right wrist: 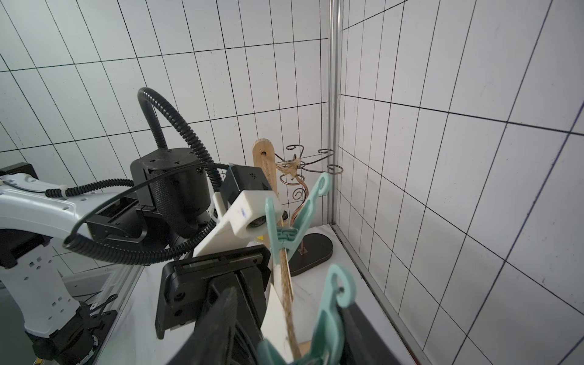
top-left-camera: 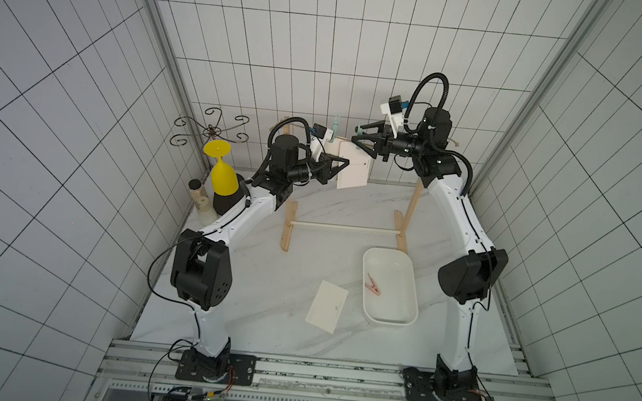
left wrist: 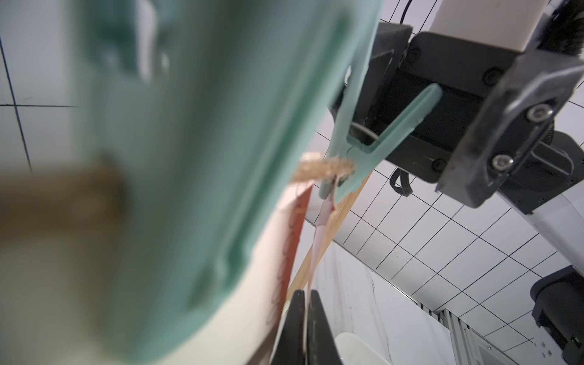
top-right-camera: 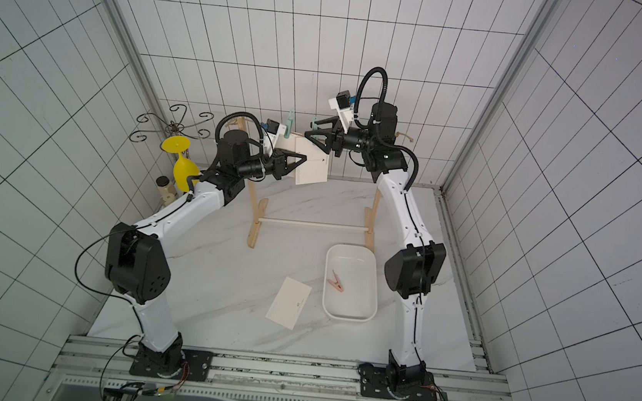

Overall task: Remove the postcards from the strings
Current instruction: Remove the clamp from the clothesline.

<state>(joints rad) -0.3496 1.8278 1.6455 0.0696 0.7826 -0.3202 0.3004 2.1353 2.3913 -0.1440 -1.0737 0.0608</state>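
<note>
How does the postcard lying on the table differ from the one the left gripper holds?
The cream paper postcard on the marble table lies flat on the marble table, unpegged, untouched. The cream paper postcard on the jute rope hangs upright from the jute rope, clipped by a teal plastic peg and pinched by the left gripper. Both are cream rectangles.

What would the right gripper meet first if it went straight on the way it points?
The teal plastic clothes peg on the tan jute rope, sitting between the right gripper's open jaws; contact unclear.

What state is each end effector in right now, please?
Left end effector: closed on the hanging postcard.
Right end effector: astride the teal peg; grip unclear.
</note>
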